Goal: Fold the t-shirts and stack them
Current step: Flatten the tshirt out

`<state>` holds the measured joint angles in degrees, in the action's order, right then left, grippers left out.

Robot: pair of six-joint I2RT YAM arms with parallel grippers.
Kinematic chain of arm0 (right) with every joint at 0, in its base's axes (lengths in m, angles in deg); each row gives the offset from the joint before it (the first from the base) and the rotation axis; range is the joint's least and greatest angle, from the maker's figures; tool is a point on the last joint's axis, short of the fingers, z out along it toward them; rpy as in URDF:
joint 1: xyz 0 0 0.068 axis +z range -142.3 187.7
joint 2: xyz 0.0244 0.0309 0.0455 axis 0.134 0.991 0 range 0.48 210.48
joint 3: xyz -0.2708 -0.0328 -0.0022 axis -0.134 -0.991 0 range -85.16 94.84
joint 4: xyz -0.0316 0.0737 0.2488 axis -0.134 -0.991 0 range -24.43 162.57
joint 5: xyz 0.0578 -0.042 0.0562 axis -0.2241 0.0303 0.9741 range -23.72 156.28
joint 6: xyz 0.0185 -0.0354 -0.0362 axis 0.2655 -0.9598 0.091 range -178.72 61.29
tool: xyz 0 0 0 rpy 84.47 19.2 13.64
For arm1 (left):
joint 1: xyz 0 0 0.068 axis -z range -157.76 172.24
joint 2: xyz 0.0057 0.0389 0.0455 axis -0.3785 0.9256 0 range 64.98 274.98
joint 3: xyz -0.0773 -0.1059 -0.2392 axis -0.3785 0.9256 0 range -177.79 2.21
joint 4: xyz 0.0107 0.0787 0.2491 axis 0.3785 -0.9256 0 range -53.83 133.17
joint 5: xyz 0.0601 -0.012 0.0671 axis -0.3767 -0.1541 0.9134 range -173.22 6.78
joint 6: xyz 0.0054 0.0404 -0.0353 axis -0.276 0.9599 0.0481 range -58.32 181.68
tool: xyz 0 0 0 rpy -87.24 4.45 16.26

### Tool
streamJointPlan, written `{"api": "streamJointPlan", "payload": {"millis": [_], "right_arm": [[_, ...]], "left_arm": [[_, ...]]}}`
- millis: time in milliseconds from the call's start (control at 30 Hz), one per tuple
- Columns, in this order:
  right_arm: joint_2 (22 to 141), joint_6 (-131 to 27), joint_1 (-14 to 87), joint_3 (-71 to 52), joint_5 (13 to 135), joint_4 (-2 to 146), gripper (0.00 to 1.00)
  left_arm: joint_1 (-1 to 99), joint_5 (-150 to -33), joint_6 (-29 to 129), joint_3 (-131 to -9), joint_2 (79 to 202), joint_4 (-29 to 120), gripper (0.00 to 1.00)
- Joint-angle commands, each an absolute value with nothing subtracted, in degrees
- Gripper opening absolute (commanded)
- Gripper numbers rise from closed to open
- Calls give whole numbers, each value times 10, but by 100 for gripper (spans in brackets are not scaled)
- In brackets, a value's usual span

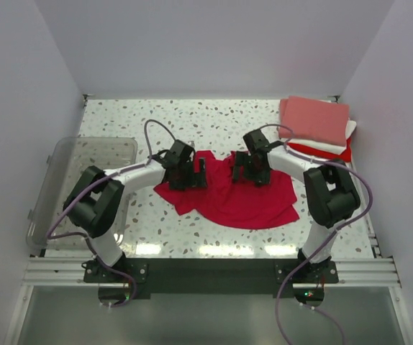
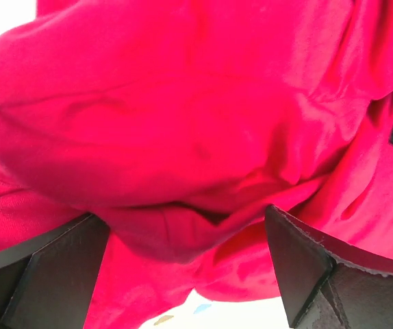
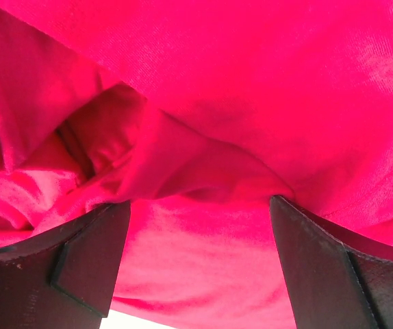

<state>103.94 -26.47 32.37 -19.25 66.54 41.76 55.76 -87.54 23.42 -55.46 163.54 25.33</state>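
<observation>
Gripper status: left gripper (image 1: 199, 172) has its jaws wide apart astride a raised fold of the crimson-red t-shirt (image 1: 246, 201), unclamped. The right gripper (image 1: 246, 171) likewise stands apart over bunched cloth. Clear plastic bin (image 1: 84, 154) sits at the left edge of the tabletop (image 1: 214, 118), apart from the shirt. Both arms reach inward, wrists angled down at the shirt's far edge, mid-tabletop. Folded stack (image 1: 318, 133) occupies the far right corner: salmon-pink shirt (image 1: 314, 118) on top, white and red beneath.
</observation>
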Motion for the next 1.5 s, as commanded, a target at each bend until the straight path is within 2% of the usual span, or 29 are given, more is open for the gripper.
{"api": "streamJointPlan", "payload": {"millis": [0,200,400,467,667,900,1200,1467], "right_arm": [[1073,-275,299,-157,640,399,87],[1102,-281,241,-108,656,386,87],[1135,-336,224,-19,680,363,87],[1140,-357,224,-1,706,363,87],[1102,-380,223,15,728,363,88],[1022,-360,224,-70,747,372,88],[930,-327,225,-183,761,386,88],[852,-300,223,-259,770,396,89]], "left_arm": [[561,-866,263,-595,1706,262,100],[561,-835,283,-743,1775,222,100],[561,-807,301,-899,1832,158,100],[560,-788,301,-914,1825,144,100],[560,-705,269,-843,1722,139,100],[551,-630,175,-672,1609,112,99],[529,-659,175,-638,1637,159,90],[495,-660,204,-677,1707,191,86]]}}
